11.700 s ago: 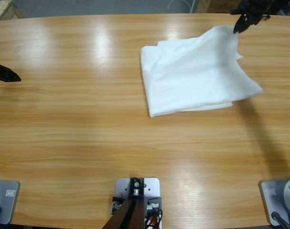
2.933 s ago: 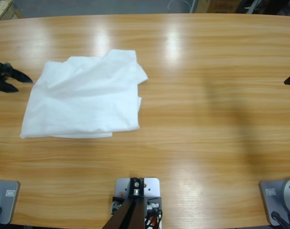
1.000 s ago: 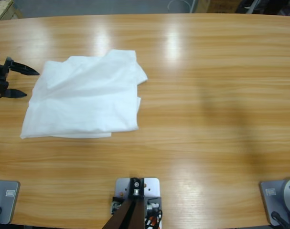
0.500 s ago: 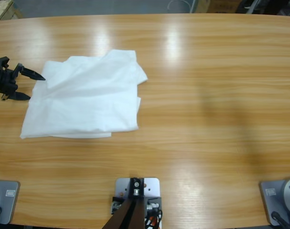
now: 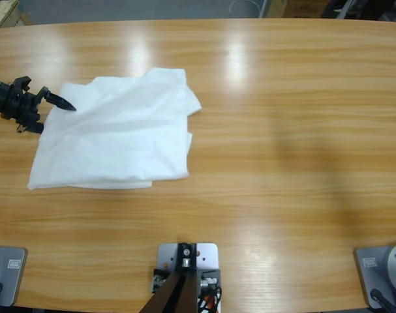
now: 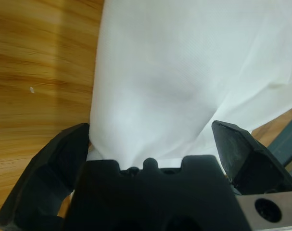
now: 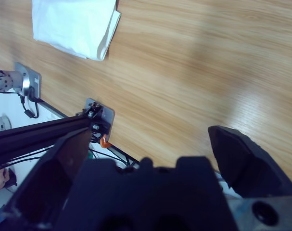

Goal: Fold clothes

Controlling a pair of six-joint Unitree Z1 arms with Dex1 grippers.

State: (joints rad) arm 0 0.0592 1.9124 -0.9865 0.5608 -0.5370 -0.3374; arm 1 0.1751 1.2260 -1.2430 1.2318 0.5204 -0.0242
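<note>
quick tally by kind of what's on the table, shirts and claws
white T-shirt: 1
black claws: 2, the left claw open at the shirt's edge, the right claw open over bare wood
wooden table: 1
total: 4

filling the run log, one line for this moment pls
left gripper: open, fingers straddling shirt edge | right gripper: open, off shirt | shirt: folded, flat on table

Robot lab: long wooden table [image 5: 269,163], bolted camera rig [image 7: 95,120].
</note>
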